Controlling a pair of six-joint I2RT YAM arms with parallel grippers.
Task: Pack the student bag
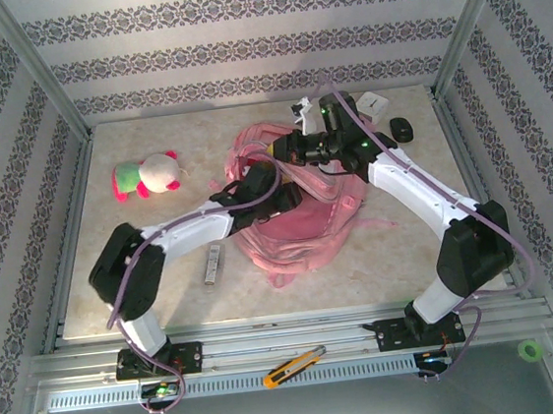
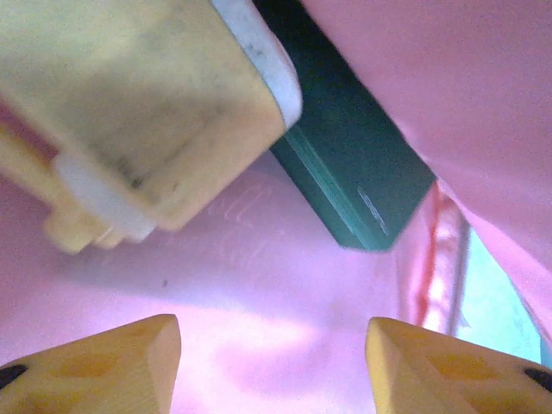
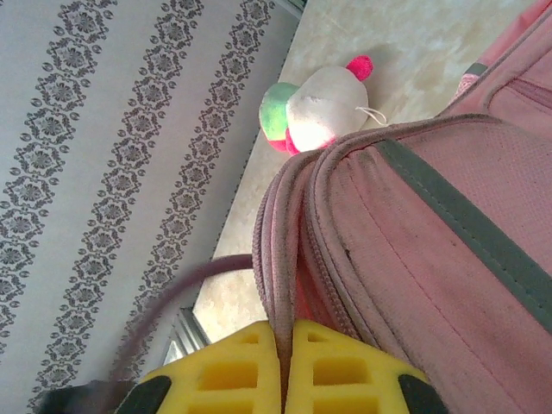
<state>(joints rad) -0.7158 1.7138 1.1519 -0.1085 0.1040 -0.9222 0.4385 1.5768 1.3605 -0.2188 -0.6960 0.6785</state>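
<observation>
The student bag (image 1: pixel 308 228), a big soft pink backpack, lies in the middle of the table with its mouth held up. My left gripper (image 2: pixel 272 345) is inside the bag (image 2: pixel 285 285), its yellow fingertips (image 2: pixel 129 358) apart with nothing between them. Ahead of it in the bag lie a dark green flat box (image 2: pixel 354 164) and a cream block (image 2: pixel 129 103). From above, the left wrist (image 1: pixel 260 191) reaches into the opening. My right gripper (image 3: pixel 287 345) is shut on the bag's zippered rim (image 3: pixel 280 259) and holds it up at the far side (image 1: pixel 283 151).
A pink, green and white plush toy (image 1: pixel 147 176) lies far left on the table (image 3: pixel 319 103). A grey bar-shaped thing (image 1: pixel 211 265) lies near the left arm. A white item (image 1: pixel 374 103) and a black item (image 1: pixel 402 129) sit back right. A yellow utility knife (image 1: pixel 293 365) rests on the front rail.
</observation>
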